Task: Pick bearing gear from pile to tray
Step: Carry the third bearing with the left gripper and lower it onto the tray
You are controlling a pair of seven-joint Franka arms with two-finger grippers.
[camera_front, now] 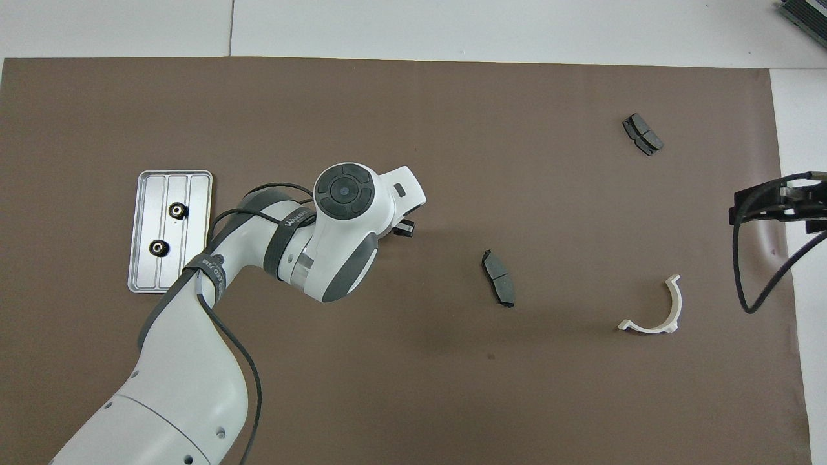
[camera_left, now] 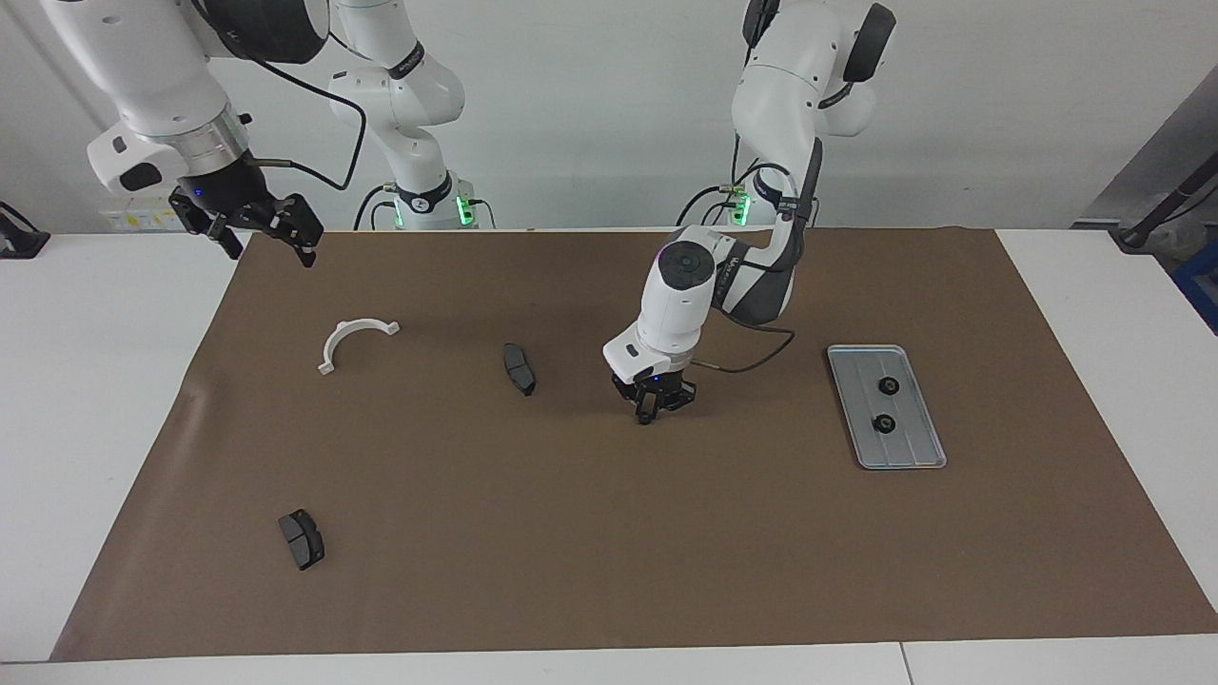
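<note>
My left gripper (camera_left: 649,413) hangs low over the middle of the brown mat, its fingertips closing on a small black bearing gear that shows only as a dark lump at the tips. From overhead the arm's wrist hides that gripper. The silver tray (camera_left: 915,451) (camera_front: 198,219) lies toward the left arm's end and holds two black gears (camera_left: 889,385) (camera_left: 884,423). What lies loose of the pile is two dark brake pads (camera_left: 519,368) (camera_left: 302,538) and a white half-ring bracket (camera_left: 354,340). My right gripper (camera_left: 267,231) waits open, raised over the mat's edge.
The brown mat (camera_left: 609,533) covers most of the white table. One brake pad (camera_front: 498,278) lies close beside the left gripper, toward the right arm's end. A cable (camera_front: 743,271) loops from the right wrist beside the bracket (camera_front: 656,310).
</note>
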